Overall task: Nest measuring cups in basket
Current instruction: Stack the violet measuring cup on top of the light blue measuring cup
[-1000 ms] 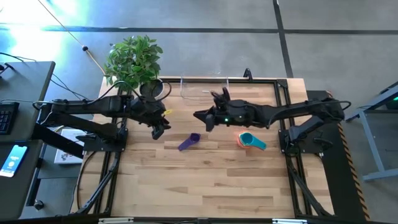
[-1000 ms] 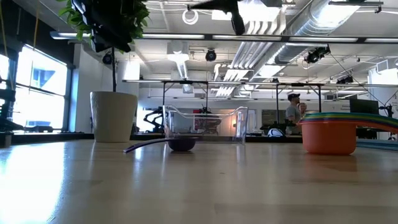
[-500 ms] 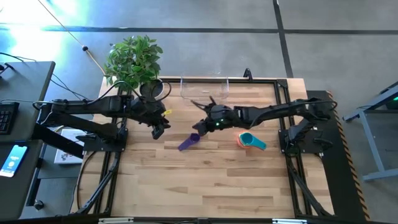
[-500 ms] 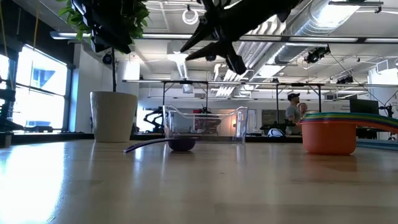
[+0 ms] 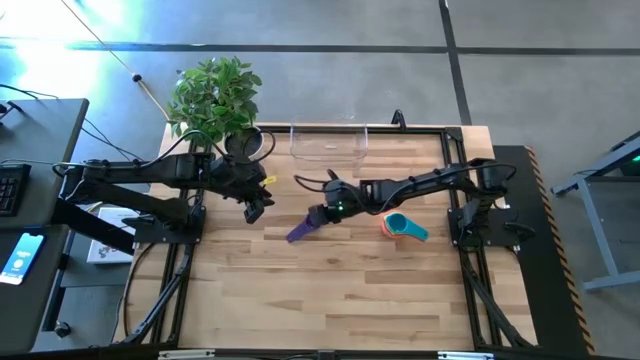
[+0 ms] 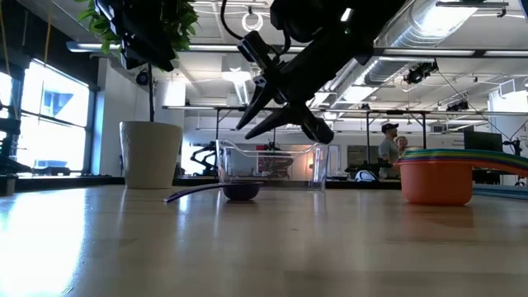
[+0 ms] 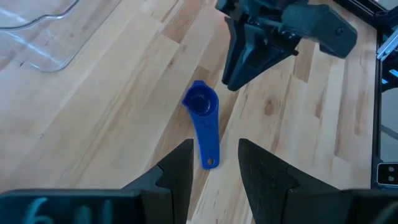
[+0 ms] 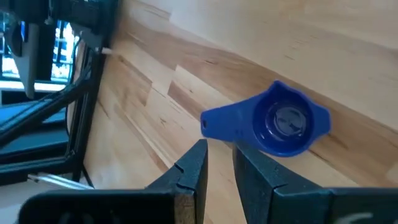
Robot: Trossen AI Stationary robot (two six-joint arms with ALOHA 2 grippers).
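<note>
- Right gripper (image 5: 316, 214): reaches in from the right side of the table toward the middle and hangs low over the board, directly above the small purple cup (image 5: 303, 228). Its two fingers (image 8: 198, 167) stand a narrow gap apart and hold nothing; in the right wrist view the cup's handle end lies just beyond the fingertips, with bare wood showing between them.
- Small purple cup: lies alone on the table (image 5: 330, 290) near the middle, bowl toward the far right, flat handle pointing near left. In the low view it rests on the board in front of the basket, with the right gripper above it and not touching it.
- Left gripper (image 5: 254, 212): held above the table's far left part, to the left of the purple cup and well apart from it. Its fingers (image 7: 176, 171) are spread, with nothing between them; the left wrist view looks past them at the cup.
- Basket (image 5: 329, 142): clear bin standing at the far edge of the table, near the middle, beyond both grippers. No cup is seen inside it.
- Stack of cups (image 5: 403, 227): nested on the table to the right of the purple cup, orange at the bottom, teal showing on top with its handle pointing right.
- Potted plant (image 5: 215, 95): stands at the far left corner.
</note>
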